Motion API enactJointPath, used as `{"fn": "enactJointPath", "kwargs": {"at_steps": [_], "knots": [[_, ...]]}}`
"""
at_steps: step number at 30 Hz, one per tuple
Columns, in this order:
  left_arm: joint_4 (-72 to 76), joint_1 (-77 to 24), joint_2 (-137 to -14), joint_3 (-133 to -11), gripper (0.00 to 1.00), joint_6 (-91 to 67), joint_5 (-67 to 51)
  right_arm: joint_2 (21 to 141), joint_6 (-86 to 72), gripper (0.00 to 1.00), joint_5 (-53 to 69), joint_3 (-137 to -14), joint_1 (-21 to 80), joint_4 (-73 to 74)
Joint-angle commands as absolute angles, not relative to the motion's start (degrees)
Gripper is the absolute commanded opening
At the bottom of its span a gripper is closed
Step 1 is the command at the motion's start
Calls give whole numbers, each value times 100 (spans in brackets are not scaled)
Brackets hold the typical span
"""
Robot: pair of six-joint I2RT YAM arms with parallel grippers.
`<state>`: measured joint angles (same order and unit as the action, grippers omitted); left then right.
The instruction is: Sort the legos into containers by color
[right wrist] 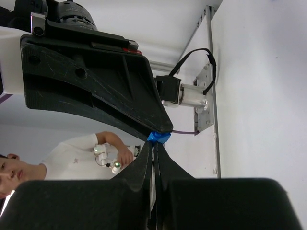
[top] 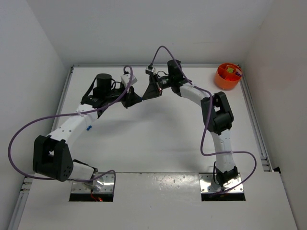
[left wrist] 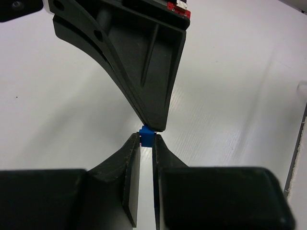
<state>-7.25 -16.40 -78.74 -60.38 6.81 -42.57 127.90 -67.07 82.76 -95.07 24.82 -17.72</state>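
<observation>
- We see both arms bent inward over the far half of the table (top: pixel 158 139), tool tips meeting in mid-air, above the surface.
- L tool (left wrist: pixel 146 142): jaws narrow, pinching the blue brick (left wrist: pixel 147 135) btwn its fingertips.
- R tool (right wrist: pixel 154 147): jaws closed to a slit, tips right at the same brick from the opposite side. We can't tell whether it really clamps the brick or only touches it.
- Each tool blocks the other head-on, w/ nothing btwn the tips but the brick.
- Orange tub (top: pixel 224 82) sits in the far right corner, well apart from both tools. A few small bricks (top: pixel 231 71) are inside, one yellow. Which compartment is too small to tell.
- Second blue piece (top: pixel 89 128) lies on the table just beside the L arm's white link.
- Purple cables (top: pixel 13 139) loop wide off both arms. The L one swings out toward the left wall, the R one hangs by the R base.
- Metal rail (top: pixel 256 129) runs along the table's right edge. White walls close in on the left, far & right sides.
- Open room for moving: the table centre btwn the two arms, & the stretch from the R elbow to the tub.
- Person in white shirt (right wrist: pixel 72 155) shows in the background of the R wrist view.
</observation>
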Motion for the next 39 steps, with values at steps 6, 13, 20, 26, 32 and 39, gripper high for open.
{"fn": "enactJointPath", "kwargs": {"at_steps": [6,13,20,26,32,39], "knots": [[-352,-1714,-7752,-6144,11,615,-4386,12727,-6750,38,8367,-9826,2681,-1995],[-352,-1767,-7752,-6196,10,668,-4386,12779,-6812,27,8420,-9826,2733,-2047],[-229,-1819,-7752,-6196,10,721,-4588,12894,-7048,13,8473,-9826,2733,-2162],[-229,-1872,-7699,-6144,10,721,-4641,12955,-7329,27,8473,-9879,2733,-2214],[-229,-1872,-7646,-6029,10,721,-4641,12955,-7505,28,8473,-9879,2733,-2268],[-229,-1925,-7646,-5977,10,773,-4641,12955,-7559,28,8473,-9932,2681,-2268]]}}
